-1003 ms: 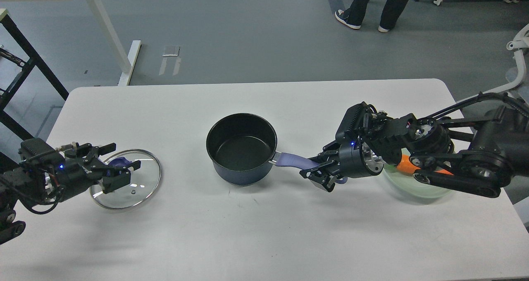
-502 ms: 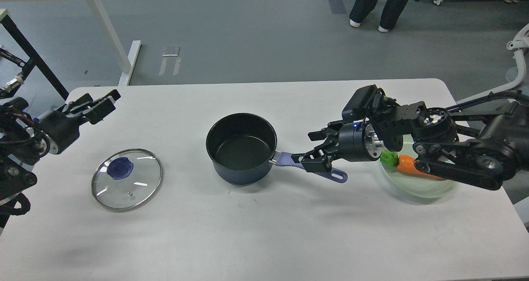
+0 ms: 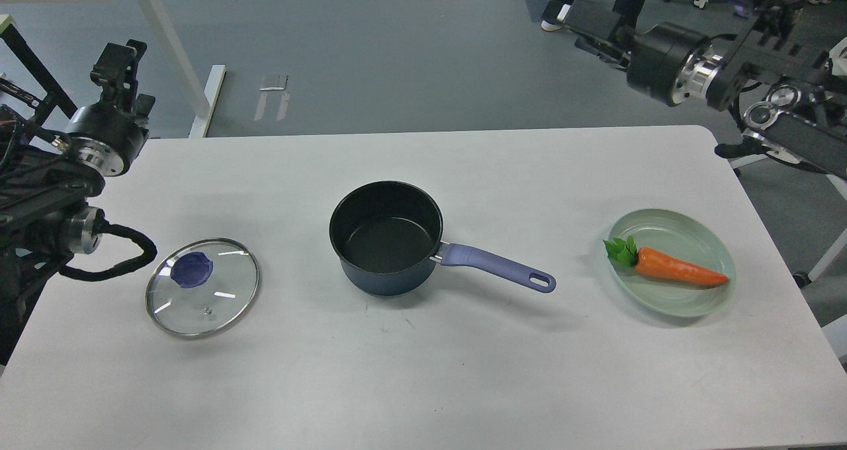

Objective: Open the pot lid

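Both arms have pulled away from the pot [image 3: 387,238] since half a second ago, so the task looks finished: the glass lid [image 3: 202,286] lies flat on the table [image 3: 423,370], left of the pot and apart from it. The left gripper [image 3: 122,56] and the right gripper [image 3: 585,20] are raised off to either side of the pot; whether their fingers are parted I cannot tell.

Matte black jointed left arm [image 3: 49,192] with silver metal joint rings and a looping black cable [image 3: 116,258]; matching black right arm [image 3: 748,79], polished silver collar.
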